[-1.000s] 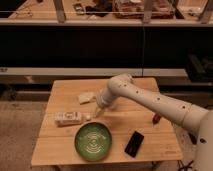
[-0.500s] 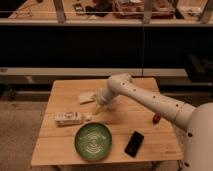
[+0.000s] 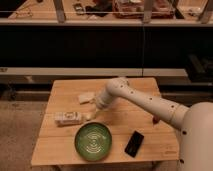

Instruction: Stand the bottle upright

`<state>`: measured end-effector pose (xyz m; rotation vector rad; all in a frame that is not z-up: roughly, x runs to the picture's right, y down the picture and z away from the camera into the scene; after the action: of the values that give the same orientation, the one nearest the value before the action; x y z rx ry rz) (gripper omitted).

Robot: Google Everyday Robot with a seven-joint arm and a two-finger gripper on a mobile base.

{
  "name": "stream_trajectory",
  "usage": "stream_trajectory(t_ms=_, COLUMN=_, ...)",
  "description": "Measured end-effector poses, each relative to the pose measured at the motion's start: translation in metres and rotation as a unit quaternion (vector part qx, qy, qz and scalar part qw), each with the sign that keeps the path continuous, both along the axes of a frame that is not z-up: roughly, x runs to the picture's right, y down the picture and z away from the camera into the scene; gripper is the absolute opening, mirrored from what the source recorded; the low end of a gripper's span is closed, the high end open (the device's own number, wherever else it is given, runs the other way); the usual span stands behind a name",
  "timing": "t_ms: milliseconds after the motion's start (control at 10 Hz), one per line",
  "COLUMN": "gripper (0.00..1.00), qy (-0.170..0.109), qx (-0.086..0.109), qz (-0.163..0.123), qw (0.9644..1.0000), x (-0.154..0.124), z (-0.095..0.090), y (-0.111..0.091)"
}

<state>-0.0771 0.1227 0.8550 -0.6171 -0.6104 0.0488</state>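
Observation:
The bottle (image 3: pixel 68 118) lies on its side on the wooden table (image 3: pixel 142 107), left of centre. It is whitish with a pale label, and its long axis runs left to right. My arm reaches in from the lower right and bends at the elbow (image 3: pixel 118 87). From there it slopes down to the gripper (image 3: pixel 90 115), which hangs just off the bottle's right end, low over the table. I cannot make out any contact between the gripper and the bottle.
A green plate (image 3: pixel 93 141) sits near the front edge, just below the bottle and gripper. A black phone-like slab (image 3: pixel 134 143) lies to its right. A flat pale block (image 3: pixel 86 97) rests behind the gripper. A small red object (image 3: pixel 156 120) shows beside my forearm.
My white upper arm has grown larger at the right edge of the view. The gripper has stayed close to the bottle's right end, and the bottle has not moved.

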Motion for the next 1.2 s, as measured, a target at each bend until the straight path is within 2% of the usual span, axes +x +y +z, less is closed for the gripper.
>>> stream_trajectory(t_ms=500, gripper=0.65, qy=-0.019, qx=-0.016, qz=-0.011, qw=0.9996, x=-0.015, z=0.006, y=0.014)
stream_trajectory(t_ms=800, gripper=0.65, qy=-0.021, qx=-0.027, qz=-0.016, qw=0.9993, x=-0.015, z=0.008, y=0.024)
stream_trajectory(t_ms=1200, gripper=0.65, qy=-0.021, qx=-0.029, qz=-0.022, qw=0.9991, x=-0.019, z=0.014, y=0.026)
